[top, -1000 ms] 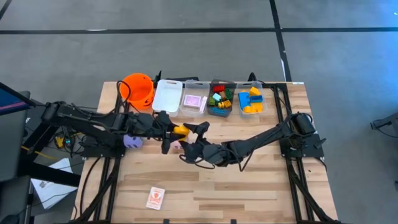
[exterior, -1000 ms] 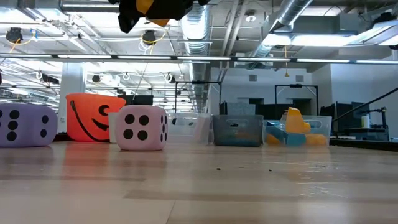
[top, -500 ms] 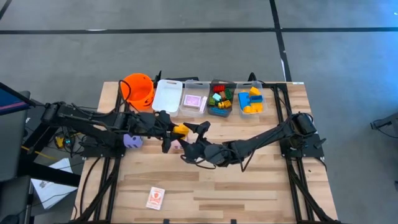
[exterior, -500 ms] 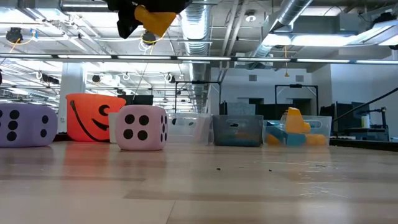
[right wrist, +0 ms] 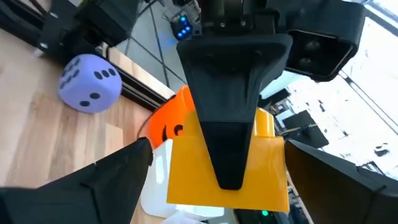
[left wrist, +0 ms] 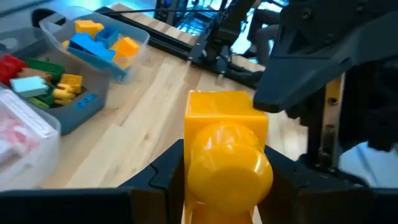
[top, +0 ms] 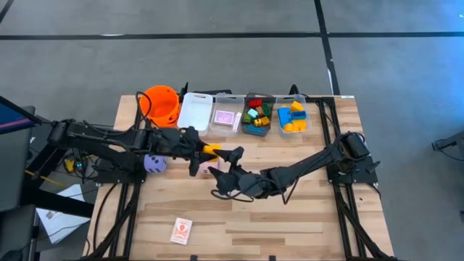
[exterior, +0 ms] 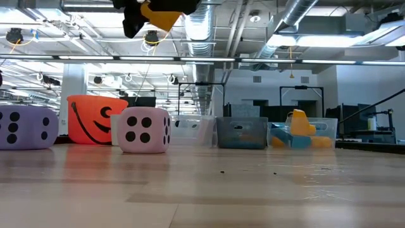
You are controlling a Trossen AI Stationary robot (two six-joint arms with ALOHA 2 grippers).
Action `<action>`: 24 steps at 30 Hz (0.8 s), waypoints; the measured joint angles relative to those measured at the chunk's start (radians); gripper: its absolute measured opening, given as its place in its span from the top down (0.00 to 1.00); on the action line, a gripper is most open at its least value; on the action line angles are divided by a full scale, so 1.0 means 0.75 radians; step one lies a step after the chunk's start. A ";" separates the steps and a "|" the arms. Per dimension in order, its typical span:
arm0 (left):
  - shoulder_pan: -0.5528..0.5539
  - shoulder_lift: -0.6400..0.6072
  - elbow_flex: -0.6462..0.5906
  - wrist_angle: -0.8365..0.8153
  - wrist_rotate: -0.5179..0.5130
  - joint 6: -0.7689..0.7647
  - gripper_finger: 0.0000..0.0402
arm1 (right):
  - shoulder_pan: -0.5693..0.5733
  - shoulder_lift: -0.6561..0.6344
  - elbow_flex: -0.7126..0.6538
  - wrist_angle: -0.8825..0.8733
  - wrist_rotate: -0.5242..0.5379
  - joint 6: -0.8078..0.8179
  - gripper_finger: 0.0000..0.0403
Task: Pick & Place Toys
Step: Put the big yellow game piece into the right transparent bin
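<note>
The left hand (top: 205, 151) holds a brick (top: 211, 151) above the surface (top: 290, 217); bins (top: 225, 116) lie beyond it, the right hand (top: 230, 161) just beside.

An orange bucket (top: 160, 104) with a black jack-o'-lantern face stands at the far left of the wooden table (top: 290, 217), just beside a white rectangular bin (top: 194, 112). Three bins (top: 293, 116) continue the row along the far edge. Grey floor (top: 217, 58) with dark lines surrounds the table.
</note>
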 joint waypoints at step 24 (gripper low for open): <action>0.001 -0.002 0.003 0.059 0.086 -0.020 0.67 | -0.035 0.002 -0.002 0.013 0.067 0.016 0.10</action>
